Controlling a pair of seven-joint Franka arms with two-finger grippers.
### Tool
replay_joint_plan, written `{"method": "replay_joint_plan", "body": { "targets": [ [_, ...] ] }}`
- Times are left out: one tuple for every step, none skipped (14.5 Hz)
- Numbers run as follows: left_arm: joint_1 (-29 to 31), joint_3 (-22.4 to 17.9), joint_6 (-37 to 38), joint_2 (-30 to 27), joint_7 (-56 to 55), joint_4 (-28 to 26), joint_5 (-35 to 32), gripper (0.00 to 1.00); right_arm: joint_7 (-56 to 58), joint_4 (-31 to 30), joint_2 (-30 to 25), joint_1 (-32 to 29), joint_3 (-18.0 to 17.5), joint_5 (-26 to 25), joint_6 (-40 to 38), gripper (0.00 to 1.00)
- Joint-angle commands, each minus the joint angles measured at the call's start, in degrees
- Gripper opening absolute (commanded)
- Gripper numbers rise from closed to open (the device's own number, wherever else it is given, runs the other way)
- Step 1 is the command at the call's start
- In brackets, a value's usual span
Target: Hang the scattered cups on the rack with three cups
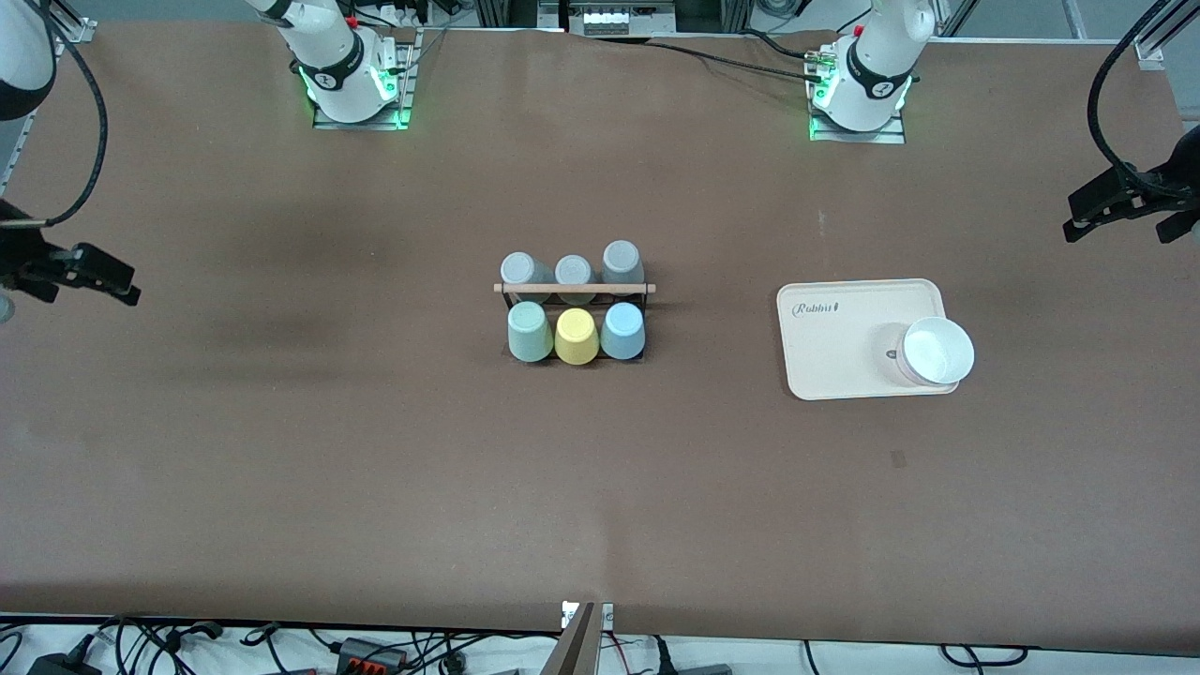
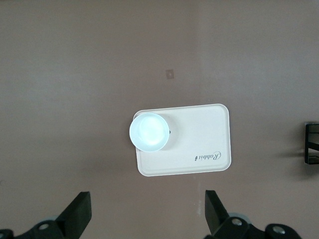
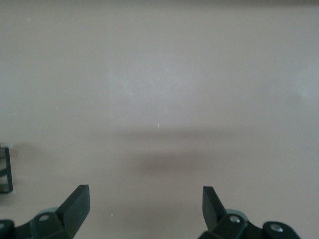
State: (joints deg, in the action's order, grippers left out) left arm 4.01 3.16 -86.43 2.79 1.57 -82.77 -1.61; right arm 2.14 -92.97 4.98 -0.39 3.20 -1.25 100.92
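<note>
The black wire rack with a wooden rod across its top stands mid-table. On its side nearer the camera hang a mint green cup, a yellow cup and a light blue cup, all mouth down. Three grey cups hang on its farther side. My left gripper is open and empty, high over the left arm's end of the table. My right gripper is open and empty, high over bare table at the right arm's end.
A beige tray lies between the rack and the left arm's end. A white bowl stands upright on the tray's corner nearest the camera. Brown table surface surrounds both.
</note>
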Motion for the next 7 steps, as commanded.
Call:
{"method": "replay_joint_plan", "body": {
  "targets": [
    [0.3, -0.1, 1.2, 0.1, 0.9, 1.2, -0.5, 1.0, 0.4, -5.6, -4.4, 0.5, -0.3, -0.7, 2.0, 1.0],
    [0.3, -0.1, 1.1, 0.1, 0.8, 1.2, -0.8, 1.0, 0.1, -5.0, -4.4, 0.5, -0.4, -0.7, 1.2, 1.0],
    [0.2, 0.0, 1.1, 0.2, 0.6, 1.2, -0.9, 1.0, 0.0, -4.7, -4.4, 0.5, -0.4, -0.7, 0.0, 1.0],
    [0.2, 0.0, 1.1, 0.2, 0.5, 1.2, -0.8, 1.0, 0.0, -4.2, -4.6, 0.3, -0.4, -0.6, -0.8, 1.0],
    [0.3, -0.2, 1.1, 0.2, 0.7, 1.2, -0.4, 1.0, 0.0, -4.1, -4.7, 0.5, -0.5, -0.6, -0.9, 1.0],
    [0.3, -0.3, 1.1, 0.2, 0.7, 1.2, -0.3, 1.0, 0.0, -4.1, -4.7, 0.6, -0.6, -0.6, -0.9, 1.0],
    [0.2, -0.2, 1.1, 0.2, 0.7, 1.2, -0.3, 1.0, 0.0, -4.3, -4.7, 0.7, -0.6, -0.6, -0.9, 1.0]
  ]
}}
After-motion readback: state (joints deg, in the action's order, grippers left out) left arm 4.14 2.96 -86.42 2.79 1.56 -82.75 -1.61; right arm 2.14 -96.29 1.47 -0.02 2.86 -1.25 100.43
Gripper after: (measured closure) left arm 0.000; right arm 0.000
